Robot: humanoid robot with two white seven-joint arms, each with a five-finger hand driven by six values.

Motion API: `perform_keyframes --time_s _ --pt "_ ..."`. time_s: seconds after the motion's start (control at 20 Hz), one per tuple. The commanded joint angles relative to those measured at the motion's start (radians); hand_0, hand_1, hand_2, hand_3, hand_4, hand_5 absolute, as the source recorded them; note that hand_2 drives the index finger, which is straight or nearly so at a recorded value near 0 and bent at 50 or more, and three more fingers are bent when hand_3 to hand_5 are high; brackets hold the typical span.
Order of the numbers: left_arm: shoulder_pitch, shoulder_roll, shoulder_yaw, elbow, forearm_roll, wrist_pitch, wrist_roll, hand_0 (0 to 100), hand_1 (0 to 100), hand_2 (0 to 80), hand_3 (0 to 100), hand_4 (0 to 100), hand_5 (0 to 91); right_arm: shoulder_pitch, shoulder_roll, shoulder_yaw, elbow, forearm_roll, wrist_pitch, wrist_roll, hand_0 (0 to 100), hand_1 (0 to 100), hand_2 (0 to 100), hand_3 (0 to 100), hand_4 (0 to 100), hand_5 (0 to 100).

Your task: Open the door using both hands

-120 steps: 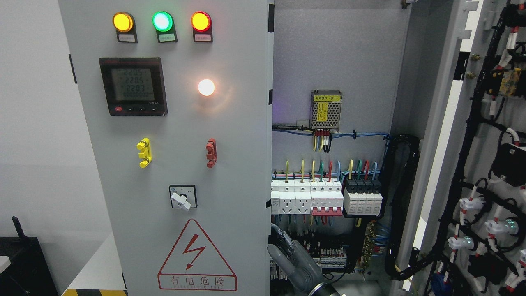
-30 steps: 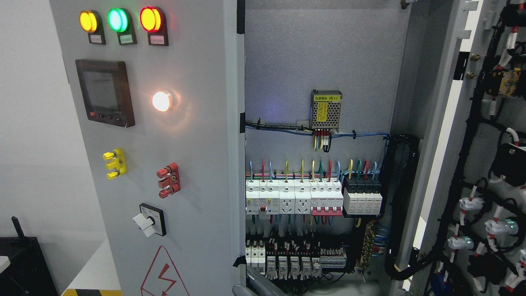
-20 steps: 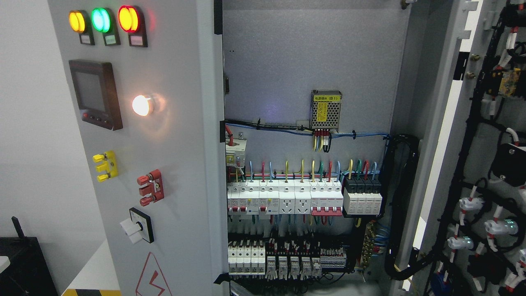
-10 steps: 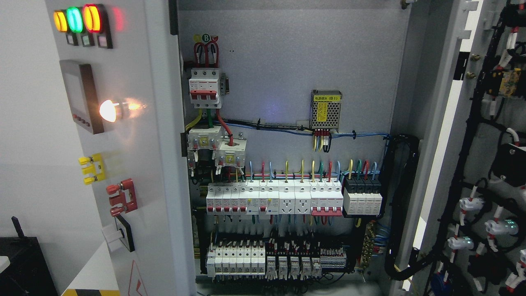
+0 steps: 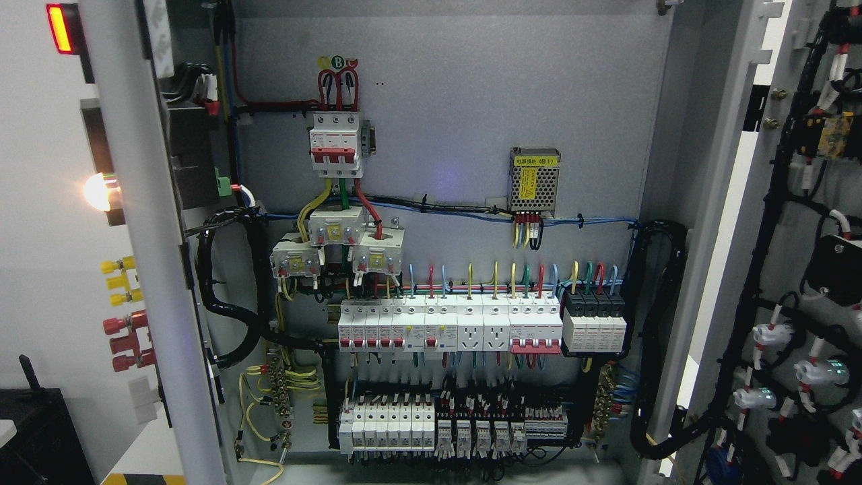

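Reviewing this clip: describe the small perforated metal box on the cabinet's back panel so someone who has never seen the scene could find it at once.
Start at the open grey electrical cabinet's back panel, right of centre above the long row of white circuit breakers. The small perforated metal box sits alone there, with yellow and red wires leaving its underside. Only it has a mesh casing, a yellow label strip and a yellow warning sticker.

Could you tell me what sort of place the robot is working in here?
Probably an electrical room or training lab: an open power cabinet with breakers, a power supply and wire bundles on its right door.
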Motion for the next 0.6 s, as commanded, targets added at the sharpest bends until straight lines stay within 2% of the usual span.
perform_keyframes --time_s 0.0,0.15,0.4,0.55 --pt "0.0 0.0 0.0 0.0 0.0 0.0 0.0 12 39 0.0 0 0 0.0 -0.007 0.015 0.075 -0.009 0.004 0.015 -0.009 12 39 0 0 0 0" --pt "0.0 0.0 0.0 0.0 0.0 0.0 0.0 12 39 0.0 0 0 0.0 -0.011 0.035 0.091 0.001 0.007 0.015 -0.028 12 39 0 0 0 0" --pt "0.0 0.0 0.0 0.0 0.0 0.0 0.0 12 39 0.0 0 0 0.0 -0.025 0.064 0.115 0.003 0.013 0.021 -0.033 12 39 0 0 0 0" --pt "0.0 0.0 0.0 0.0 0.0 0.0 0.0 12 39 0.0 0 0 0.0 -0.036 0.076 0.124 0.003 0.014 0.06 -0.039 12 39 0 0 0 0"
